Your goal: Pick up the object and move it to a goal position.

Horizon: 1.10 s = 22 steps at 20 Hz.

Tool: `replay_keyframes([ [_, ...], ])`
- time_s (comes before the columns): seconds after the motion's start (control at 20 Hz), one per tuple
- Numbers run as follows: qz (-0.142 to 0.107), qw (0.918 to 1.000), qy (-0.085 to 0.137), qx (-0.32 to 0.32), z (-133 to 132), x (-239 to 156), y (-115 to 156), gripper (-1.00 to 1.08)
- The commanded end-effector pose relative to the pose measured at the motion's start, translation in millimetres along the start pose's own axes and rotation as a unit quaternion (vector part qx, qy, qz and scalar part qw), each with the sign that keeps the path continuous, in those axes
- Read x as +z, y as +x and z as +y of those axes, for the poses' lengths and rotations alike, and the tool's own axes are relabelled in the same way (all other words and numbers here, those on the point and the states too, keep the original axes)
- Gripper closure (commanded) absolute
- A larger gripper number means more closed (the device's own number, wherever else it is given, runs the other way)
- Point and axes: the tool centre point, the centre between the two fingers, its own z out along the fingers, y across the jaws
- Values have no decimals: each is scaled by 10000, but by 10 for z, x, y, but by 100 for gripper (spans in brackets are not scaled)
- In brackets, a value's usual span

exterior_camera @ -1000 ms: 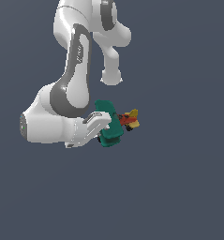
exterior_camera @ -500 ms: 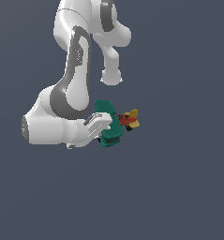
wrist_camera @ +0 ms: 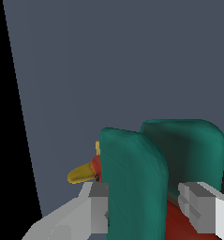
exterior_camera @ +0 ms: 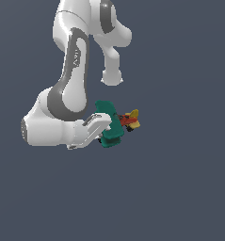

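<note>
In the exterior view the white arm (exterior_camera: pixel 69 84) folds down on itself, and its gripper (exterior_camera: pixel 104 125) reaches toward the exterior view's right, level with the toy plane (exterior_camera: pixel 115 123). The plane's green wings (exterior_camera: pixel 108 113) sit right at the fingertips, with the red body and yellow tail (exterior_camera: pixel 132 114) pointing away from the arm. Everything around is one flat grey-blue surface (exterior_camera: pixel 180 188) with a straight edge at the left of the wrist view and black beyond, and the plane rests on it. No goal marker shows.

In the wrist view the two grey fingers (wrist_camera: pixel 98 206) stand on either side of the nearer green wing (wrist_camera: pixel 134 187), the right one with a gap to it, so the gripper is still open around that wing; the second wing (wrist_camera: pixel 193 150) stands just behind, and the yellow tail (wrist_camera: pixel 80 174) pokes out to one side.

The step in hand seems to be setting the gripper around the plane to grasp it. A curved wing is a slippery hold, so I would close with a firm squeeze, move slowly and steadily, avoid twisting the wrist, and watch that the wing does not slide out between the fingers
</note>
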Motion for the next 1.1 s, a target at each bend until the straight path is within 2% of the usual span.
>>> replay_keyframes([
  [0.0,-10,10000,82,-2,-5,28,0,-20],
  [0.6,-16,9999,159,-42,12,45,4,-20],
  [1.05,-29,9995,319,-62,-10,68,9,-20],
])
